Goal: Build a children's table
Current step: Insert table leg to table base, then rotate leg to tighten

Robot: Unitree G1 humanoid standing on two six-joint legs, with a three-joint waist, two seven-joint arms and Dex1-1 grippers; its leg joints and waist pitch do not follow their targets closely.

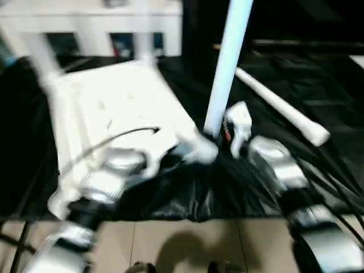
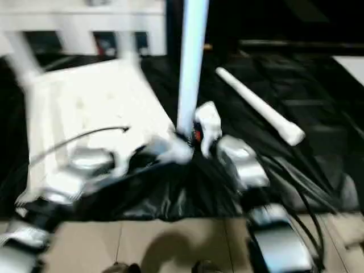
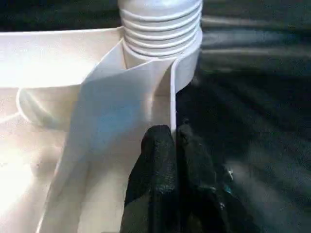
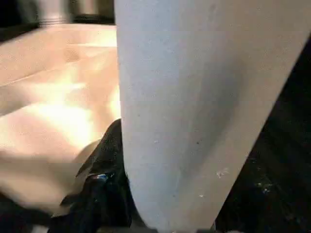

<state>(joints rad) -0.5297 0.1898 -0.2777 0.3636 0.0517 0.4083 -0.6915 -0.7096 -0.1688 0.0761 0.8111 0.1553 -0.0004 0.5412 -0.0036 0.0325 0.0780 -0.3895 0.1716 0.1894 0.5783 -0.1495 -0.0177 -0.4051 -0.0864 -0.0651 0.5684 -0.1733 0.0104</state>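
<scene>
The white tabletop (image 1: 114, 108) lies upside down on a black sheet. My left gripper (image 3: 174, 133) is shut on the tabletop's thin rim, right beside the near corner socket (image 3: 187, 63). The ribbed end of a leg (image 3: 160, 24) sits in that socket. This leg (image 1: 227, 62) stands upright, and my right gripper (image 1: 219, 133) is shut around its lower end; one black finger (image 4: 107, 184) shows beside the tube (image 4: 194, 121). Two more legs (image 1: 42, 60) stand blurred at the far corners. A loose leg (image 1: 281, 105) lies on the sheet to the right.
The black sheet (image 1: 187, 199) covers the low work surface, and beige floor tiles (image 1: 187, 244) lie in front of it. A white cabinet (image 1: 91, 17) stands behind the tabletop. A thin black cable (image 1: 114, 139) arcs over my left forearm.
</scene>
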